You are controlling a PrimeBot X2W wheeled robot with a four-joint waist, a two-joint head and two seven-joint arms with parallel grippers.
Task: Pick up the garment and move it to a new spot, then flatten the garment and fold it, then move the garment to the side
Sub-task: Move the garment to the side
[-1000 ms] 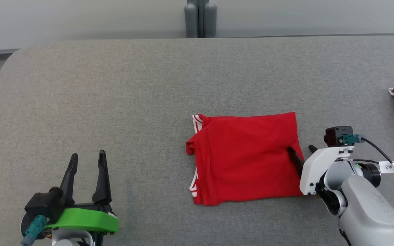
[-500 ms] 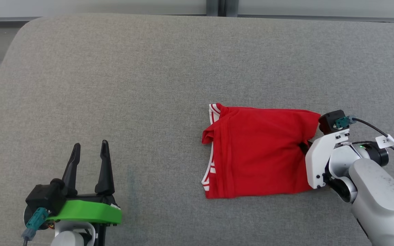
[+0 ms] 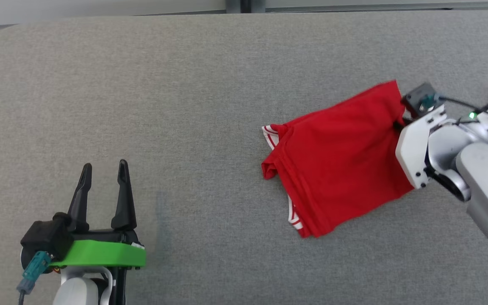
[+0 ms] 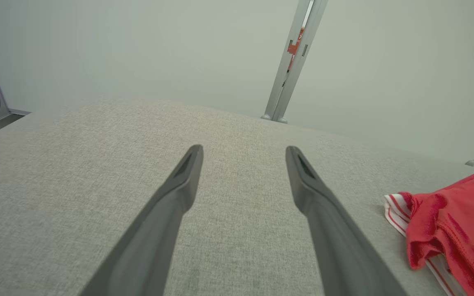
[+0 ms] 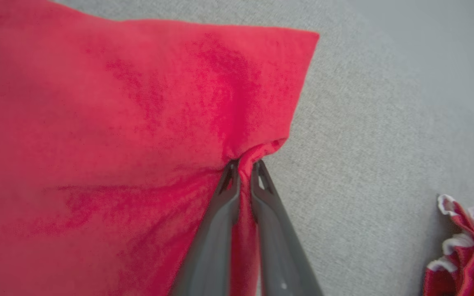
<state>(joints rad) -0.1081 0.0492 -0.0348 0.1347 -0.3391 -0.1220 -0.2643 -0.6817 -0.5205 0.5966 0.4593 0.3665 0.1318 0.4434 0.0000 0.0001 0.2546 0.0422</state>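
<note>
1. The folded red garment (image 3: 341, 156) lay skewed on the right part of the grey desk (image 3: 163, 84), with white-striped trim at its left edge.
2. The right pincer (image 5: 244, 163) was closed tight on its bunched right edge, so this looked like the last step, moving it aside.
3. The next move called for a low pull that kept the fold intact and stopped short of the other red cloth (image 5: 463, 246).
4. The left pincer (image 3: 104, 164) sat spread and empty, well apart.
</note>
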